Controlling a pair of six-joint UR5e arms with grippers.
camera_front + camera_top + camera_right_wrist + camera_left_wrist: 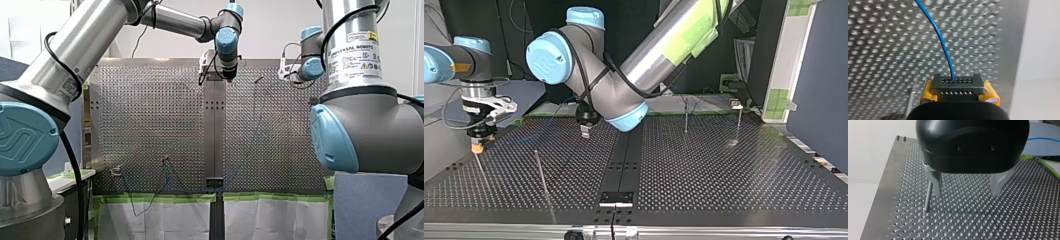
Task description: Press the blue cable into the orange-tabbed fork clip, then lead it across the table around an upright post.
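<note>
the perforated table [150, 125] lies under bright, even room light in the front view, with a white wall glowing behind it. in the top view the background behind the table is dark, and a pale glare patch sits at the foot of an upright post [738, 125]. in the left wrist view the table's hole rims glint and my left gripper [967, 193], fingers apart, throws soft shadows beneath. in the right wrist view the holes sparkle around the blue cable [944, 47] running from the grey block pinched in my right gripper [955, 86].
</note>
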